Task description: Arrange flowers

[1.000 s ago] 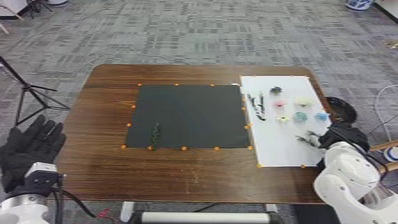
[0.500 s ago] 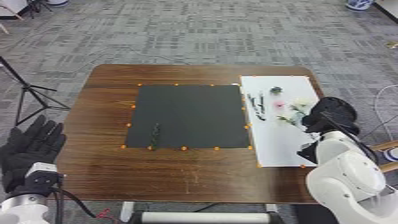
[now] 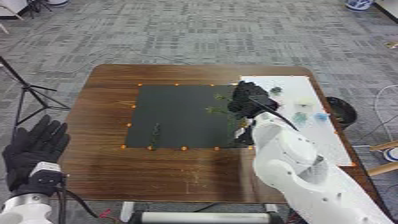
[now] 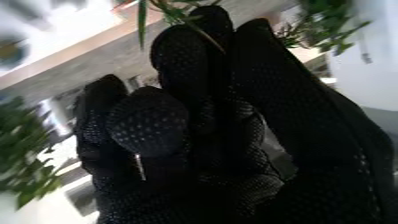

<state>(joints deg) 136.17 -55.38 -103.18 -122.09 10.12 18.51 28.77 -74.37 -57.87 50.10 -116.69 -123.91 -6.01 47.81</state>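
Shifted: my right hand (image 3: 250, 100), from the white sheet (image 3: 330, 142) to the dark mat's (image 3: 182, 115) three o'clock edge. Item, left hand (image 3: 35, 150): fingers straight, slightly spread. Item, laid sprig (image 3: 155, 135): mat, seven o'clock. Item, held sprig (image 3: 216, 109): over the mat towards two o'clock, pinched at my fingertips; probably light, springy, leaves easily bent; best gripped by bare stem. Item, blue bloom (image 3: 321, 117): on the sheet, likely delicate; lift by stem.

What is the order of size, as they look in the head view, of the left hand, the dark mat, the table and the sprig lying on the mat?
Table
Dark mat
Left hand
Sprig
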